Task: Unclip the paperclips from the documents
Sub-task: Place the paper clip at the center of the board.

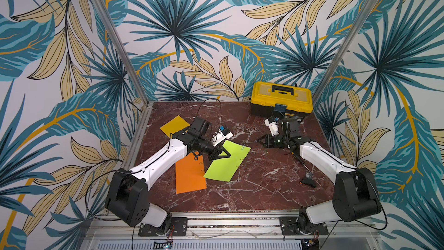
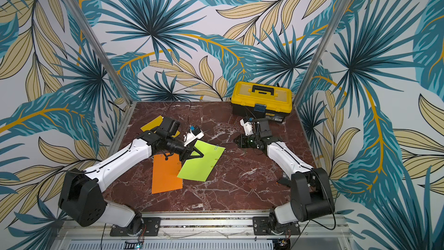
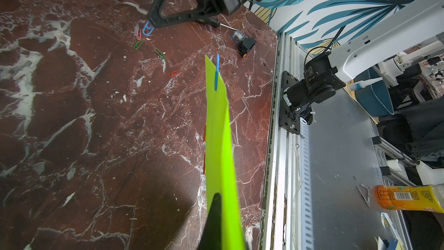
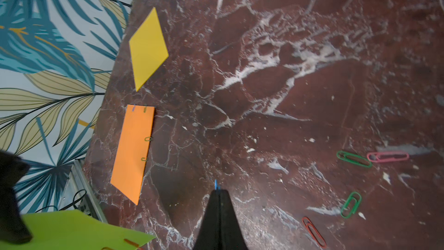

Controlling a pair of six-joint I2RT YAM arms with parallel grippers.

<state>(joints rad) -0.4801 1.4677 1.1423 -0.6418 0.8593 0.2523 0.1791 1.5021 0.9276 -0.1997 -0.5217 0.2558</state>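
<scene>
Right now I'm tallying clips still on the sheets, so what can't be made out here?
Yellow sheet and orange sheet: partly under the left arm in both top views.
Green sheet: edge-on in the left wrist view, face hidden; cut off at the right wrist view's edge.
Blue clip: right wrist view shows only its tip past the right gripper.
Loose clips: too small to count in top views.

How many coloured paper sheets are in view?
3. The golden yellow paper sheet lies at the back left, the orange paper sheet nearer the front, and the lime green paper sheet beside it, gripped by the left end effector.
</scene>
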